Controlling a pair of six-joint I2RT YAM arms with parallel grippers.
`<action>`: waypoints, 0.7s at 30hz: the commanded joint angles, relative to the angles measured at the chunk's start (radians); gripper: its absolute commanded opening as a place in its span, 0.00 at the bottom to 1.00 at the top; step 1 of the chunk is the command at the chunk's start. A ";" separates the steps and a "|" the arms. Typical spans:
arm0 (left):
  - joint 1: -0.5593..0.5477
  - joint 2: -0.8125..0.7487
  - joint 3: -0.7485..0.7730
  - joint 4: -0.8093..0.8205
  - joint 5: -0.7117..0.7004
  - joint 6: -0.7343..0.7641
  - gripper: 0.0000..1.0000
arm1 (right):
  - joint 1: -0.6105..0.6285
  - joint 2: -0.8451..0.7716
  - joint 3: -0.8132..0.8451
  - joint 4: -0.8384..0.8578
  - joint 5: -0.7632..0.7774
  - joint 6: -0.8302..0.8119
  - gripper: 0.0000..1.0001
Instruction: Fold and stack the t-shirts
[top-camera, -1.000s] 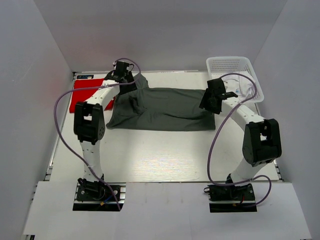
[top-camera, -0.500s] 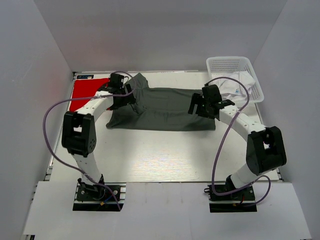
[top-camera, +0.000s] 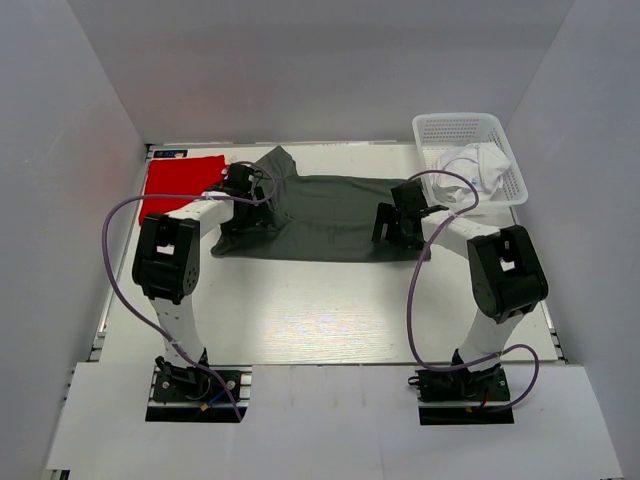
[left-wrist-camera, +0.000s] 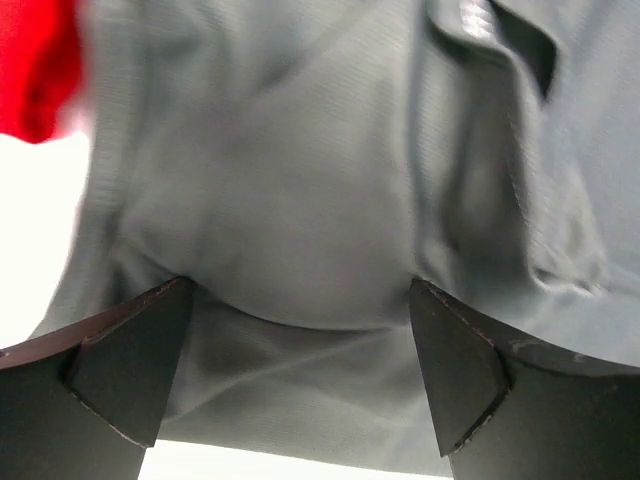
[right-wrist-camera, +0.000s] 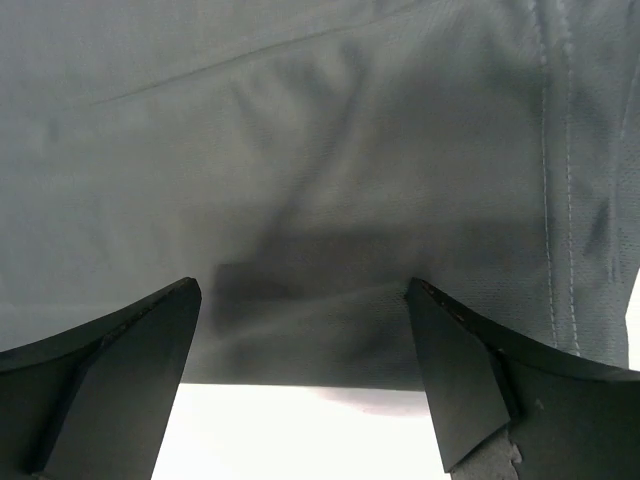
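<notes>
A dark grey-green t-shirt (top-camera: 320, 215) lies folded in a long band across the back of the table. My left gripper (top-camera: 238, 215) hangs low over its left end, jaws open, cloth under them in the left wrist view (left-wrist-camera: 300, 250). My right gripper (top-camera: 392, 225) hangs low over its right end near the front edge, jaws open, cloth below in the right wrist view (right-wrist-camera: 320, 200). A bright red t-shirt (top-camera: 175, 180) lies flat at the back left; a corner shows in the left wrist view (left-wrist-camera: 35, 70). A white t-shirt (top-camera: 480, 165) lies in the basket.
A white plastic mesh basket (top-camera: 450, 128) stands at the back right corner. White walls close the table on three sides. Purple cables loop off both arms. Bare white table (top-camera: 320, 310) lies between the shirt and the arm bases.
Both grippers have moved down and forward over the grey-green shirt's ends toward its near edge. The shirt's left end has shifted slightly. The red shirt shows more now.
</notes>
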 joint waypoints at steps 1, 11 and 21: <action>0.009 -0.001 0.014 -0.031 -0.131 -0.019 1.00 | -0.014 0.026 -0.016 0.015 0.070 0.031 0.90; 0.004 -0.146 -0.241 -0.112 -0.046 -0.137 1.00 | 0.002 -0.046 -0.195 -0.003 -0.009 0.086 0.90; -0.006 -0.612 -0.540 -0.338 -0.042 -0.376 1.00 | 0.111 -0.412 -0.443 -0.103 -0.031 0.102 0.90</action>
